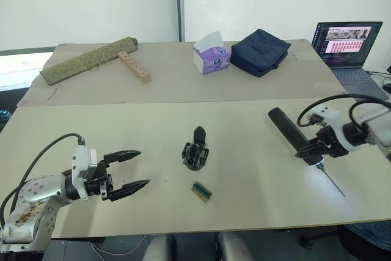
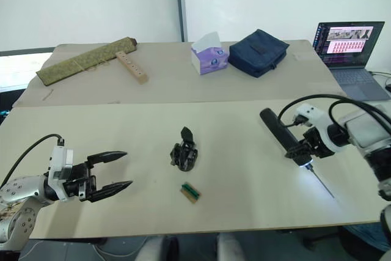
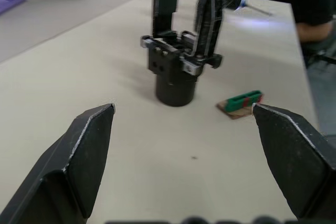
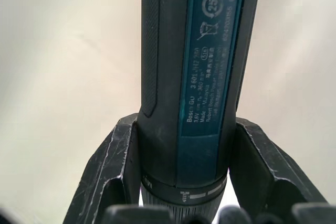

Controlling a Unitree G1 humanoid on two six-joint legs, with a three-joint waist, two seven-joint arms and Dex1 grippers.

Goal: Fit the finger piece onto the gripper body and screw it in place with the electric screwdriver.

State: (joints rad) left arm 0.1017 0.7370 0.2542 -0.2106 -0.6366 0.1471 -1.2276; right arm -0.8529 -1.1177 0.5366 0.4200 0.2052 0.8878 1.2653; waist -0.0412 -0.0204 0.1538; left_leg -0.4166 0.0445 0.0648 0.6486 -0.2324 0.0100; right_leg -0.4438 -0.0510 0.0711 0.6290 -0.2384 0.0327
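Observation:
The gripper body [image 1: 195, 153] stands upright in the middle of the near table, with a black pointed finger rising from it. In the left wrist view two black uprights rise from the gripper body [image 3: 176, 72]; I cannot tell whether one is the finger piece, and no loose one shows. My left gripper [image 1: 143, 167] is open and empty, low over the table to the body's left and pointing at it. My right gripper [image 1: 314, 149] is shut on the electric screwdriver [image 1: 286, 128], its bit slanting down to the table with the white light on. The screwdriver's barrel [image 4: 189, 66] sits between both fingers [image 4: 113, 171].
A small green block [image 1: 201, 191] lies in front of the body. On the far table are a rolled mat [image 1: 88, 60], a wooden strip with holes [image 1: 134, 66], a tissue box [image 1: 211, 53], a dark blue bag [image 1: 259, 52] and an open laptop [image 1: 348, 44].

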